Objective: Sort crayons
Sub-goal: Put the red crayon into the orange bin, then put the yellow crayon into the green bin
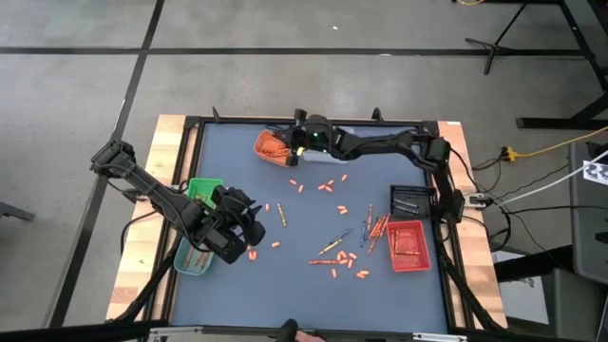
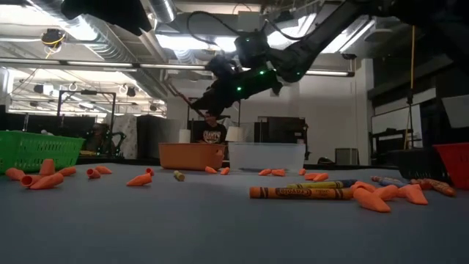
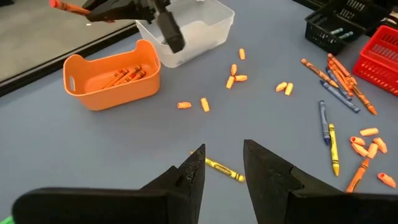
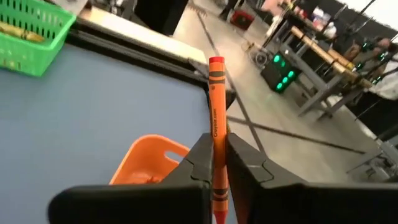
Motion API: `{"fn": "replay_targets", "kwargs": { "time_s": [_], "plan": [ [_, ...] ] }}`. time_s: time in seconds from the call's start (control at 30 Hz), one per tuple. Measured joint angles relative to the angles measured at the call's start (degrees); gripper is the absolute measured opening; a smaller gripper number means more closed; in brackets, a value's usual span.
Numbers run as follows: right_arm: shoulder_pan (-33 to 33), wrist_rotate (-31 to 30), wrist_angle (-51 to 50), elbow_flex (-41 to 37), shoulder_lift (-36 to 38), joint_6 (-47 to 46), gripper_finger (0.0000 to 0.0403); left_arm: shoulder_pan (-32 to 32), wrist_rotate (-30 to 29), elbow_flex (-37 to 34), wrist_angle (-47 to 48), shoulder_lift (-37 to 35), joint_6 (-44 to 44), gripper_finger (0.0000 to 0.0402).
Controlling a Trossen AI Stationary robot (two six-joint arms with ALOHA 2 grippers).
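Note:
Many crayons [image 1: 342, 242] lie loose on the blue table, mostly orange, with some yellow and dark blue. My right gripper [image 4: 217, 146] hangs over the orange tray [image 1: 274, 145] at the far edge, shut on an orange crayon [image 4: 216, 99]. The tray also shows in the left wrist view [image 3: 112, 74], with orange crayons inside. My left gripper [image 3: 224, 165] is open and empty above the table near the left side. A yellow crayon [image 3: 224, 169] lies on the table just beyond its fingertips. My right gripper pinches the orange crayon between its two fingers, on the stick's lower half [image 4: 217, 140]. The crayon lies along the fingers, and its far end [image 4: 216, 62] sticks out past the fingertips. It is lifted clear above the orange tray [image 4: 149, 158].
A clear tray [image 3: 193, 28] stands beside the orange one. A green basket [image 1: 204, 190] and a teal tray [image 1: 195, 256] sit at the left. A black basket [image 1: 411, 200] and a red basket [image 1: 408, 245] sit at the right. A person shows beyond the table [image 2: 212, 136].

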State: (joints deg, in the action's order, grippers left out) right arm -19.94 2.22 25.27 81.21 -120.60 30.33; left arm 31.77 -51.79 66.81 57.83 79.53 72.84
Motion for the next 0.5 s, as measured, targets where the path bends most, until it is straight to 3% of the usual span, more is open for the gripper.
{"fn": "replay_targets", "kwargs": {
  "time_s": [0.33,0.5],
  "plan": [
    [0.04,-0.70,-2.22,1.53,-0.41,0.00,0.0116,0.00,0.13,0.00,-0.31,0.00,0.00,0.0094],
    [0.13,-1.85,-11.39,1.49,0.75,-0.04,0.0130,0.00,0.03,0.00,-2.55,0.77,0.00,0.0094]
  ]
}}
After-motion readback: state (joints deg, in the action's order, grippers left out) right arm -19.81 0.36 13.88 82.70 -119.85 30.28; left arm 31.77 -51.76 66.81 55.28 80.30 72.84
